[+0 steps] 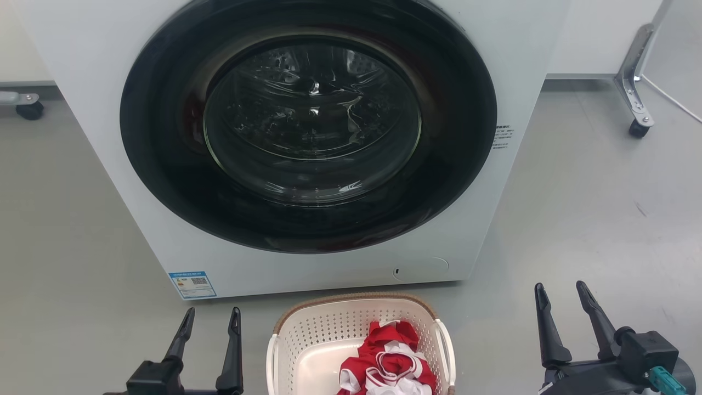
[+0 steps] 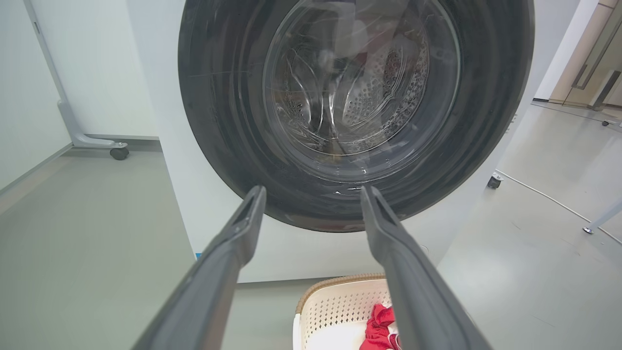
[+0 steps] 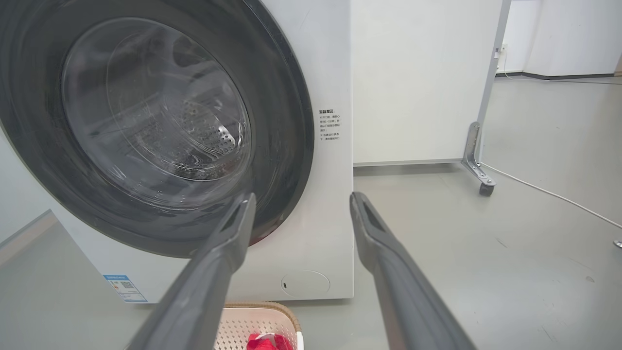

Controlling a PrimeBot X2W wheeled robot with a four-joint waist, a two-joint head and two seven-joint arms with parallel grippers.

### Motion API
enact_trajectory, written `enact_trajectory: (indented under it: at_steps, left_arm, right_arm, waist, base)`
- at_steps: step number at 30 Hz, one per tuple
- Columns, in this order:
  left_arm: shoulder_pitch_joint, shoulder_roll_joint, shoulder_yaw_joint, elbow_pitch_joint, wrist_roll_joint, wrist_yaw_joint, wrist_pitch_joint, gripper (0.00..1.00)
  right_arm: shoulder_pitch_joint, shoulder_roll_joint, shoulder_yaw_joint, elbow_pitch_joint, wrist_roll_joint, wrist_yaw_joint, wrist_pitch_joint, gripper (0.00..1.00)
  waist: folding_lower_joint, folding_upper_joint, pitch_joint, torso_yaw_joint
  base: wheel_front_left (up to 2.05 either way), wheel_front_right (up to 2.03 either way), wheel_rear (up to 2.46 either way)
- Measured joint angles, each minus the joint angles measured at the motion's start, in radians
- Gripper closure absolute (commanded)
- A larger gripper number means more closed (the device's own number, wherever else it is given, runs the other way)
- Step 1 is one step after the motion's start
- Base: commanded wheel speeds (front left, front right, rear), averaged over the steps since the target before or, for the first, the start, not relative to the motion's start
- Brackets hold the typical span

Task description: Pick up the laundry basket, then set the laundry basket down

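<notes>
Cream-white perforated plastic, brown rim: the laundry basket you are to lift stands on the grey floor, just before the white washing machine, whose round door is closed. Contents: one bunched red-and-white cloth. Your left claw: spread wide, empty, just left of the basket. Your right claw: wide, empty, farther off to its right.

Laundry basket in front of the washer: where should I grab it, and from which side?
Best by its two white side handles: left gripper onto the left handle from the left, right gripper onto the right handle from the right. The laundry basket sits upright between both open grippers, with clothes inside.
</notes>
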Motion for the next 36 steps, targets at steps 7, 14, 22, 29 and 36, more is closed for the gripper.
enact_trajectory:
  at_steps: [7,14,22,29,36]
  left_arm:
    - [0.001,-0.001,0.003,-0.015,0.012,0.0,0.019,0.0]
    - [0.002,-0.005,0.007,-0.026,0.021,0.0,0.036,0.0]
    - [0.023,-0.013,0.006,0.018,0.003,-0.007,0.049,1.0]
    - [0.02,-0.022,0.033,0.03,-0.077,-0.019,0.07,1.0]
    - [0.017,-0.03,0.061,0.041,-0.179,-0.038,0.091,1.0]
  right_arm:
    - [0.0,0.0,-0.001,0.0,-0.007,0.0,0.0,0.0]
    - [0.002,0.0,-0.002,0.0,-0.008,0.002,0.0,0.0]
    - [0.034,0.022,-0.002,0.046,0.006,0.004,0.015,1.0]
    - [0.033,0.032,-0.034,0.051,0.086,0.02,0.041,1.0]
    - [0.03,0.045,-0.066,0.057,0.188,0.037,0.069,1.0]
  waist:
    - [0.0,0.0,0.001,0.0]
    - [0.0,0.0,0.002,0.001]
    - [0.0,0.0,0.002,0.001]
    - [0.0,0.0,0.001,0.001]
    - [0.0001,0.0,0.0,0.001]
  base:
    - [0.0,0.0,0.0]
    - [0.0,0.0,0.0]
    - [0.0,0.0,0.0]
    - [0.0,0.0,0.0]
    - [0.0,0.0,0.0]
